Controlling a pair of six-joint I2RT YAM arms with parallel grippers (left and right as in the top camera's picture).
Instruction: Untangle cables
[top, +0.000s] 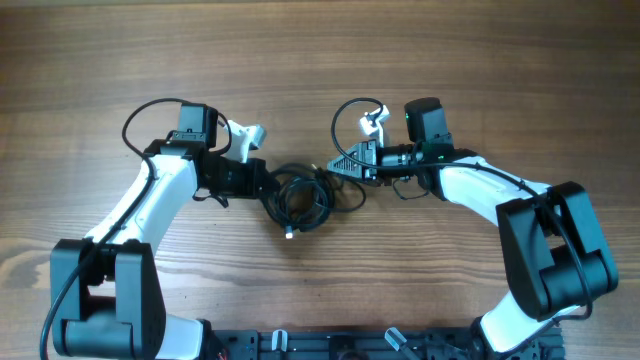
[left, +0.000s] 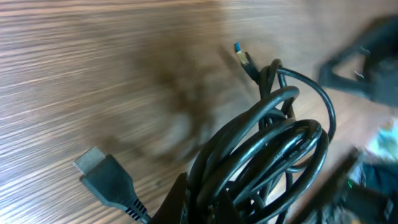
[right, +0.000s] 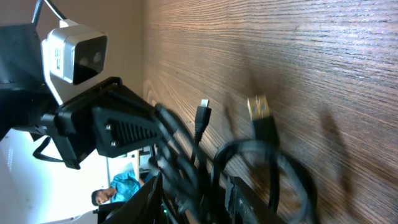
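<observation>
The cables (top: 300, 195) are a black knotted bundle at the table's middle, between both grippers. My left gripper (top: 268, 188) is at the bundle's left side, shut on several coiled strands (left: 267, 149); in the left wrist view its jaws (left: 202, 186) pinch the loops. A wide flat plug (left: 106, 177) and a blue-tipped plug (left: 245, 59) stick out of the bundle. My right gripper (top: 332, 168) is at the bundle's upper right. Its jaws (right: 194, 180) stand apart with blurred strands running between them. A gold-tipped plug (right: 260, 109) and a small plug (right: 202, 115) lie beyond.
The wooden table (top: 320, 60) stretches all round. In the right wrist view, the left gripper's black body (right: 112, 130) and its white camera (right: 74, 53) are close ahead. A person in a blue shirt (right: 118, 186) shows in the background.
</observation>
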